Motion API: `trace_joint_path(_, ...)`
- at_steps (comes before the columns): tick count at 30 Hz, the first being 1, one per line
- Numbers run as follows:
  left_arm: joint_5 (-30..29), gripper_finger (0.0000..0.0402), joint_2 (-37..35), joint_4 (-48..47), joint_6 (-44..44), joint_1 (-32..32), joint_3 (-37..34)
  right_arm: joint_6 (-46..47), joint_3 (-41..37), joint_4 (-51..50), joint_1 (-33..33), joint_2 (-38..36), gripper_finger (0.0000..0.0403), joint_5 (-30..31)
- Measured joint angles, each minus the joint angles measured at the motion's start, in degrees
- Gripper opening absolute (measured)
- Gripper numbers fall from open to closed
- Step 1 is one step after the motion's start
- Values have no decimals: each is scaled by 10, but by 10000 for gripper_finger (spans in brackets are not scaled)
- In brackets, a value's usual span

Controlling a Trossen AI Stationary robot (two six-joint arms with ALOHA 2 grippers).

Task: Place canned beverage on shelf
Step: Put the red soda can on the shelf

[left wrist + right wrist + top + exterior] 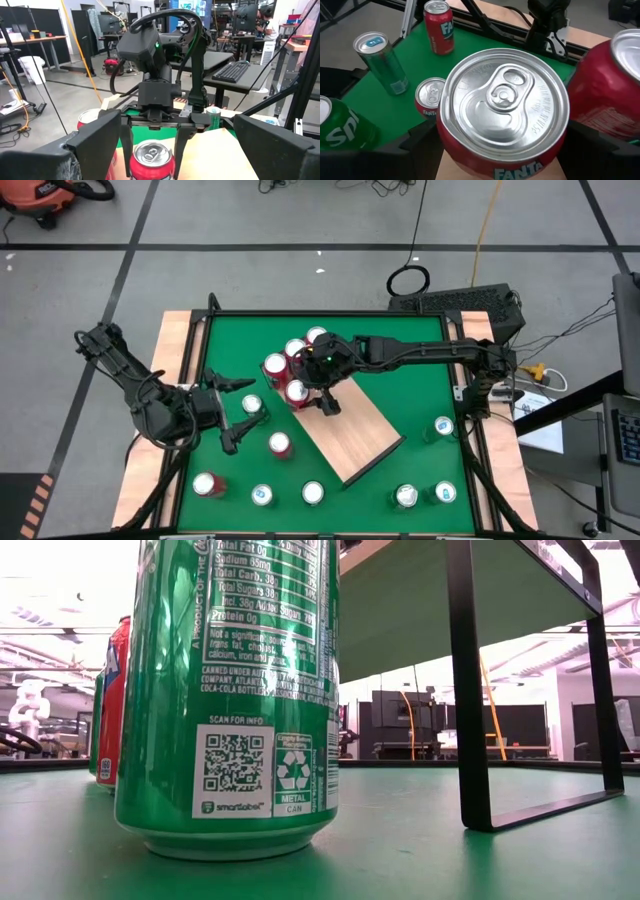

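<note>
Red Fanta can (502,112) is straddled by right end effector (322,396), fingers spread, at shelf (355,435) edge beside earlier cans; left end effector (235,410) is parked wide open, empty.

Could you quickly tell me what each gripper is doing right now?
Left gripper: jaws open, holding nothing.
Right gripper: jaws closed around a red Fanta can on the shelf.

Four cans (292,370) stand clustered on the shelf's (350,435) far end.
</note>
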Motion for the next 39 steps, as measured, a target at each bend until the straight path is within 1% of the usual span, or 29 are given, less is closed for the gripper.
trace_joint_path(8, 0, 385, 0, -15, -14, 0, 0, 0, 0, 0, 0, 0, 306, -1)
trace_joint_path(27, 0, 385, 0, -14, -14, 0, 0, 5, 0, 16, 0, 0, 338, 0)
trace_joint_path(39, 0, 385, 0, -14, -14, 0, 0, 6, 0, 27, 0, 0, 338, 0)
